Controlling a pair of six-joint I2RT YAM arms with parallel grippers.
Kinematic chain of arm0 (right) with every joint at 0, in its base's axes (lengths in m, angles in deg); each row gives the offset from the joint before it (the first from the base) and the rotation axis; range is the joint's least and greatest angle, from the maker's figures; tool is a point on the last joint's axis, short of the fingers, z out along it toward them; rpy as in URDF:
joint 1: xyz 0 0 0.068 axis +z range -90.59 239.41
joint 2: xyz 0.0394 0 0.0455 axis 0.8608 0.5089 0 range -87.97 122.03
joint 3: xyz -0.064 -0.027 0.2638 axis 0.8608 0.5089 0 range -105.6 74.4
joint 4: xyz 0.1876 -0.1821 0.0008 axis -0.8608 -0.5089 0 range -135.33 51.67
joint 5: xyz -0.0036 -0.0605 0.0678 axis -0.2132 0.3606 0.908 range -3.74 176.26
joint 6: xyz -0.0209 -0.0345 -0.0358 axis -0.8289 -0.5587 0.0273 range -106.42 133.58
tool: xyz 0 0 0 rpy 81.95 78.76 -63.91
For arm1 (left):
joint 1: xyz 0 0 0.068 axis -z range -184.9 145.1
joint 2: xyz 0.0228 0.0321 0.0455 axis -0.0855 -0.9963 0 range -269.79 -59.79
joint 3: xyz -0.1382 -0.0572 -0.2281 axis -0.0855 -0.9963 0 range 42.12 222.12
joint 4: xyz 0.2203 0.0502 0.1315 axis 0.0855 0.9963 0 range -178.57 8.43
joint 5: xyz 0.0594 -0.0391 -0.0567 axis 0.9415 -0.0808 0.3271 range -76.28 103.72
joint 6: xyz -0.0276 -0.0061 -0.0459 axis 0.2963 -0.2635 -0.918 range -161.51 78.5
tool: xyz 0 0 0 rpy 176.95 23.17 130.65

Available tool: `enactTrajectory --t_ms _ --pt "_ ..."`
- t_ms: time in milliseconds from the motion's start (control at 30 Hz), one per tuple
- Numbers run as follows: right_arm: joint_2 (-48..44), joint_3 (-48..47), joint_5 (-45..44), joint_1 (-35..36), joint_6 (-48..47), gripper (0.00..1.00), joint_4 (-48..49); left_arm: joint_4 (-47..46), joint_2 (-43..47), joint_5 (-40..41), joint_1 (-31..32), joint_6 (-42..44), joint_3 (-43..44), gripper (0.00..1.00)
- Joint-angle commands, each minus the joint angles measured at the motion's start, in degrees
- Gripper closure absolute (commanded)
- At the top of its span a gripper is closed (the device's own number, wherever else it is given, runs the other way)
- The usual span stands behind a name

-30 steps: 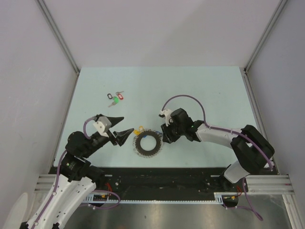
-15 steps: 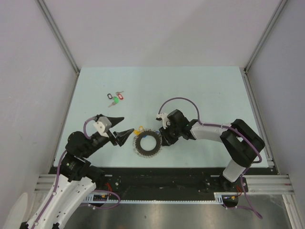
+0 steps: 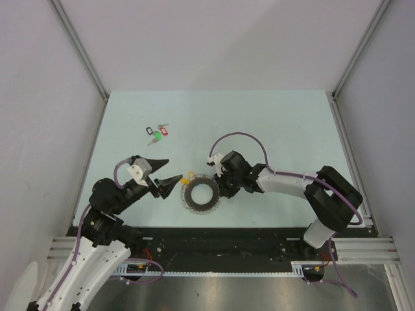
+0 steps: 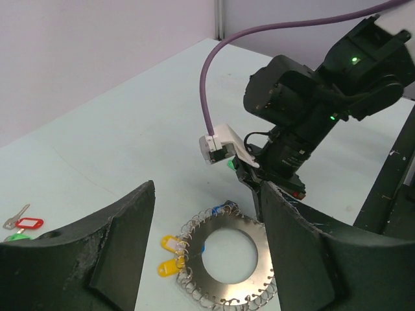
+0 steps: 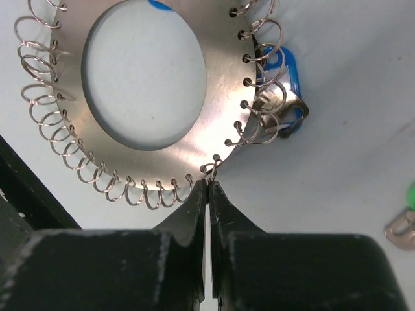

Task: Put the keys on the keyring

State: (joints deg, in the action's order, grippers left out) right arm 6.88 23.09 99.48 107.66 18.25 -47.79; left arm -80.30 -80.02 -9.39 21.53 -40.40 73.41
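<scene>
The keyring (image 5: 224,113) lay flat on the table (image 3: 272,123) directly ahead of the right hand (image 5: 207,186), its coiled rim meeting the fingertips. That hand was clenched, its tips pressed together right at one wire loop of the rim. Whether the loop was actually caught between them could not be told. The blue-tagged key (image 5: 285,68) sat ahead and to the right of those tips, tangled among the rim's loops. The green-tagged key (image 5: 402,228) lay on the table off to the hand's right, apart from the ring and mostly cut off by the edge of the wrist view. Two yellow tags (image 4: 170,243) rested at the side of the ring away from the right hand, nearest the left hand (image 3: 174,168). That hand hung released, gripping nothing, its fingers spread just short of the ring. The bunch of three keys (image 3: 157,133) lay well beyond the left hand.
</scene>
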Motion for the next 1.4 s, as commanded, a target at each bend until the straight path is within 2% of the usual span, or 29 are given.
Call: enactTrajectory --t_ms 0,33,233,367,500,700,867,1133,1233,1300,1367 --pt "-8.08 -3.09 -11.61 4.21 -1.32 1.0 -4.43 -0.1 0.54 -0.79 0.02 0.83 0.62 0.29" --pt "-9.75 -3.18 -15.2 4.92 -1.85 1.0 -4.17 -0.1 0.63 -0.79 0.11 0.83 0.62 0.29" --pt "-20.64 -3.01 -23.22 9.4 -4.49 1.0 1.62 -0.71 1.59 -2.1 0.11 0.83 0.35 0.29" --pt "-26.02 -2.31 -24.81 11.95 -9.05 1.0 7.16 -1.85 1.16 -5.79 0.11 0.65 0.09 0.28" --pt "-31.56 -0.03 -23.68 14.85 -11.08 1.0 16.89 -4.31 -0.6 -11.59 0.55 0.13 -0.35 0.28" --pt "-38.06 4.9 -14.29 14.68 -11.35 1.0 26.23 -8.1 -4.46 -18.27 0.99 -2.23 0.53 0.28" --pt "-40.27 6.04 -6.55 12.75 -11.08 1.0 26.59 -8.98 -9.72 -19.68 0.9 -1.98 4.73 0.31" --pt "-40.45 7.19 5.67 5.02 -10.12 1.0 28.61 -8.71 -16.85 -24.78 0.99 1.26 10.89 0.36" --pt "-39.83 7.19 10.16 2.13 -9.85 1.0 29.4 -9.5 -18.61 -25.57 0.99 1.79 11.51 0.43" --pt "-39.04 7.19 12.7 0.98 -9.94 1.0 29.58 -10.12 -19.76 -26.63 0.99 2.32 11.51 0.54" --pt "-37.82 7.27 14.38 -0.96 -9.94 1.0 30.02 -10.03 -21.51 -27.24 0.9 3.11 11.95 0.57"
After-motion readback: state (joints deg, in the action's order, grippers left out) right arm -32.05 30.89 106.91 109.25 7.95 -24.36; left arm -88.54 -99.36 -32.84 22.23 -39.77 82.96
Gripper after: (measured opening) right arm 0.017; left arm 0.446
